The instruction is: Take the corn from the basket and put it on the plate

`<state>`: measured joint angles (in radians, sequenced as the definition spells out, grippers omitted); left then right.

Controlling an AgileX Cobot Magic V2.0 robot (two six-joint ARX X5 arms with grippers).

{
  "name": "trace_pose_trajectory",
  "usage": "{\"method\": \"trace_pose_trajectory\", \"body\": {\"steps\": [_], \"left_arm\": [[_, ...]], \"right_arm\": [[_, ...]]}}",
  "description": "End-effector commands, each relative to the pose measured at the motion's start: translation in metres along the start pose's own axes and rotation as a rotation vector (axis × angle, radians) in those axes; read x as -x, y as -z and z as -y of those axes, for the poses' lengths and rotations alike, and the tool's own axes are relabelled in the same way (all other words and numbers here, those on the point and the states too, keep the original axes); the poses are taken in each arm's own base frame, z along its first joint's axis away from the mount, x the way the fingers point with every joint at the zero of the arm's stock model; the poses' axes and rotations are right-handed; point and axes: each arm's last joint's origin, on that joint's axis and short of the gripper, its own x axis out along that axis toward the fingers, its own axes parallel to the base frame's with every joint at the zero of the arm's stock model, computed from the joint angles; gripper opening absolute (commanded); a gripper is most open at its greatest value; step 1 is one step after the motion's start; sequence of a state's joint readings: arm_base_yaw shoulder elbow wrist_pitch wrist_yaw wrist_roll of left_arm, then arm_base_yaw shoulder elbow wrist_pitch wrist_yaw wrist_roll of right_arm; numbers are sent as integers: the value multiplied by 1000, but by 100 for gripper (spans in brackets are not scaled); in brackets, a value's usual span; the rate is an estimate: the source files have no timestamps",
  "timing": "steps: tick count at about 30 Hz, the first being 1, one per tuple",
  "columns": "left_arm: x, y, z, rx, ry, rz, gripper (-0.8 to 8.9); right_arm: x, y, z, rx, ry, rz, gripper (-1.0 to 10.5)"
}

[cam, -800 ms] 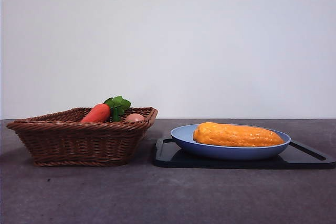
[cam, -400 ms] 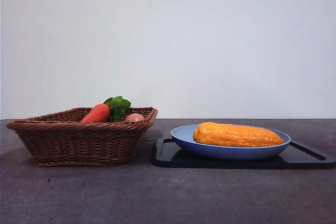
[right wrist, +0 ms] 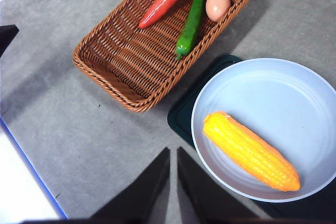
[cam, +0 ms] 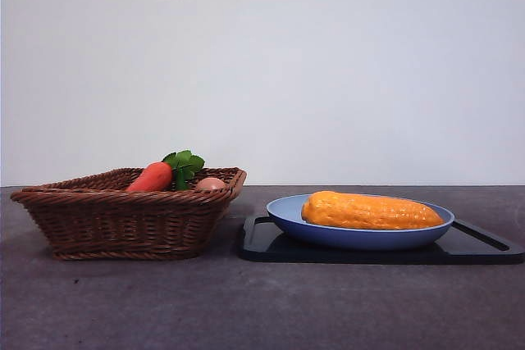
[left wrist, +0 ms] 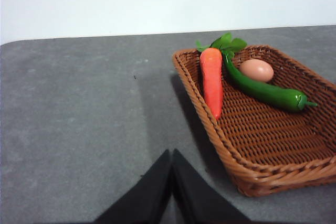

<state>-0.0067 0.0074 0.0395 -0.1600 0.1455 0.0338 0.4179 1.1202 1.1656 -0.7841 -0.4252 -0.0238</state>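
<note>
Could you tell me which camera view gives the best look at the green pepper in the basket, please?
The left wrist view shows the green pepper best: whole, lying between the carrot and the egg. The right wrist view also shows it, but smaller. In the front view the basket wall hides it.

A carrot point(left wrist: 212, 80), green pepper point(left wrist: 262, 91) and egg point(left wrist: 256, 70) lie together; a black tray point(cam: 271, 243) sits nearby.

Bright, even light, all views sharp.
The basket point(cam: 127, 212) throws a soft shadow on the desk point(cam: 262, 309) beside it.
</note>
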Motion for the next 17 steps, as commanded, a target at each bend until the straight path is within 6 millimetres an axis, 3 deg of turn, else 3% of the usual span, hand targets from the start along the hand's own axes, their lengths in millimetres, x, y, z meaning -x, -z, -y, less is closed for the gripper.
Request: {"method": "trace_pose_trajectory", "body": {"steps": [1,17], "left_arm": [[-2,6,0,21,-1,-15,4],[-3,13,0,52,-1,-48,4]], "right_arm": [[1,-5,-1,20,-3,14,2],[1,-5,-1,19,-3,14,2]]}}
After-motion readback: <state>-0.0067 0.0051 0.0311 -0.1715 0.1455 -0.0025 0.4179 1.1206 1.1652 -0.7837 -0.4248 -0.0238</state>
